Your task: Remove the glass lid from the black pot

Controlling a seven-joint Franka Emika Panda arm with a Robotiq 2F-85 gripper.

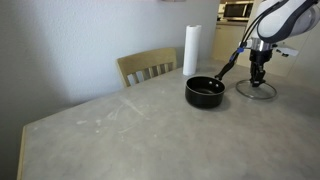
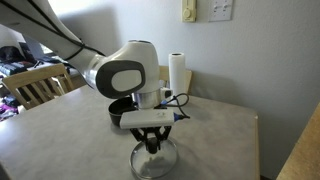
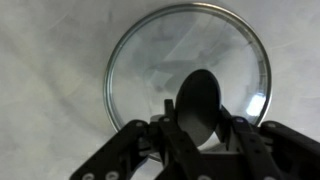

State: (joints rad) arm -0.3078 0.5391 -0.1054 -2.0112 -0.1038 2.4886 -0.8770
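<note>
The black pot stands uncovered on the table with its long handle pointing toward the back; in an exterior view it is mostly hidden behind the arm. The glass lid lies flat on the table beside the pot, apart from it, and shows in both exterior views. In the wrist view its metal rim rings the clear glass. My gripper points straight down over the lid's middle. Its fingers close on either side of the black centre knob.
A tall white paper-towel roll stands behind the pot. A wooden chair is at the table's far edge. The grey table stretches toward the camera. A wall with a light-switch plate is close behind.
</note>
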